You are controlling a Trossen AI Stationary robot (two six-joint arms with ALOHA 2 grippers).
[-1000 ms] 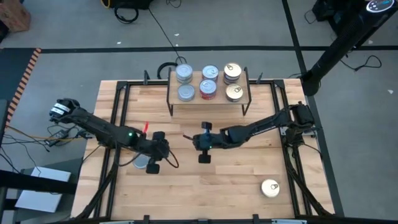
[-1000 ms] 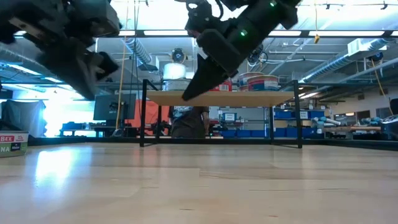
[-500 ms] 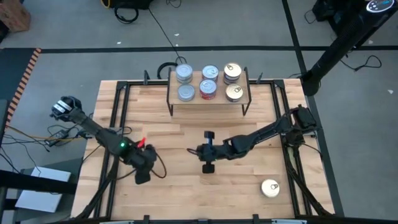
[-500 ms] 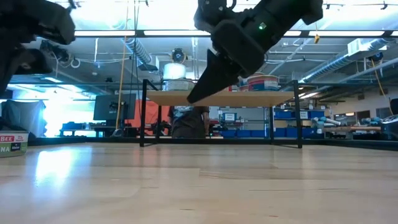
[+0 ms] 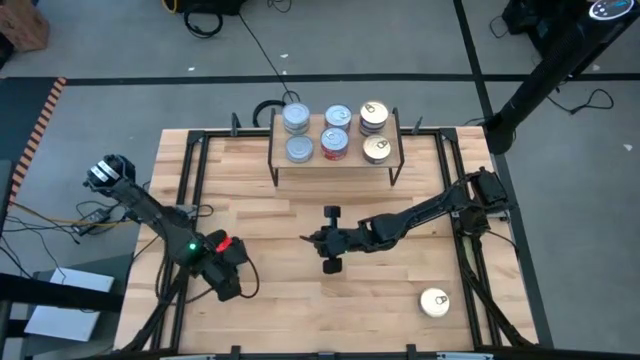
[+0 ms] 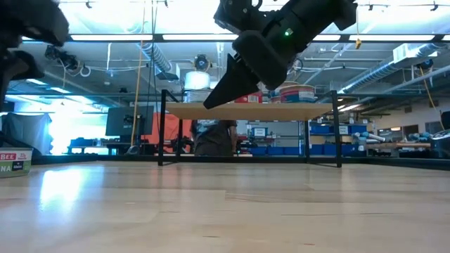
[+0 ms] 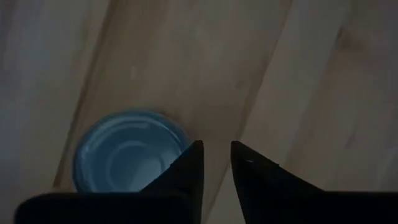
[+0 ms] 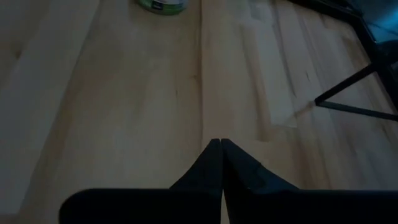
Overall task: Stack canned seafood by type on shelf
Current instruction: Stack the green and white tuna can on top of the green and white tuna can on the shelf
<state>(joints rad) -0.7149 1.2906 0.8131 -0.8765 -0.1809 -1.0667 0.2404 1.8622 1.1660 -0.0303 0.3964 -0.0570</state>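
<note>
silver-blue tin (image 7: pixel 127 152) lies flat, top up, beside left gripper (image 7: pixel 216 163).

Tabletop (image 5: pixel 300 300) – pale wood, smooth; tin (image 7: pixel 127 155) – glossy metal

Eight tins (image 5: pixel 297 119), one shelf (image 5: pixel 336 162), two grippers (image 5: pixel 333 252)

A cardboard box (image 5: pixel 22 27) sits at the frame's upper left. Black cables (image 5: pixel 212 14) trail across the grey floor (image 5: pixel 120 60) near the top edge.
</note>
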